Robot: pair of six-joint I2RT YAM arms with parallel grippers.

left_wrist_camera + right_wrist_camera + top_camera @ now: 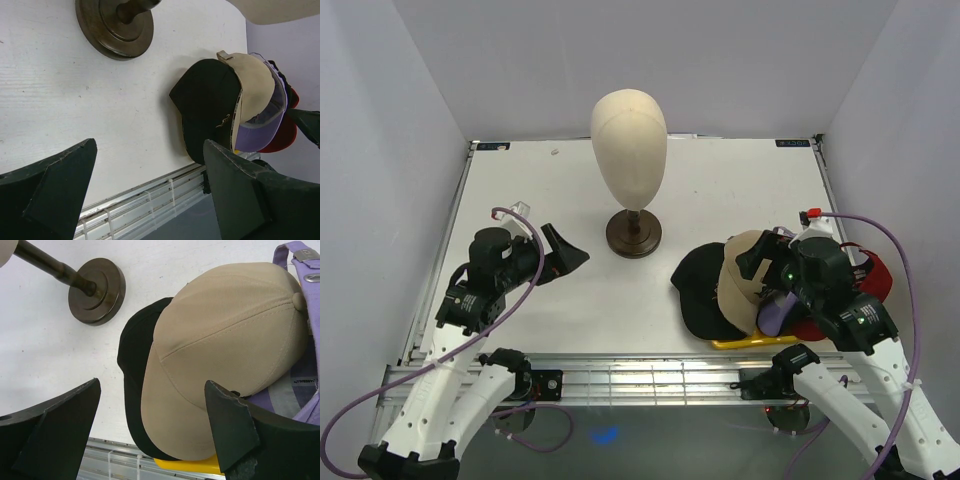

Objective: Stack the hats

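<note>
Two tools gape empty: left tool (149, 142) idle, right tool (151, 384) over tan cap (230, 330); you'd probably lower and pinch it next.

No legible text; print on lavender cap (300, 390) too small

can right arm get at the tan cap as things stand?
Probably yes. The right gripper hangs open right over the tan cap, whose crown lies on top of the black cap with nothing covering it.

Beige mannequin head (629, 135) upright on dark wooden stand (633, 233), centre of white table (540, 190) — yellow tray (745, 343) sliver near front-right edge
</note>
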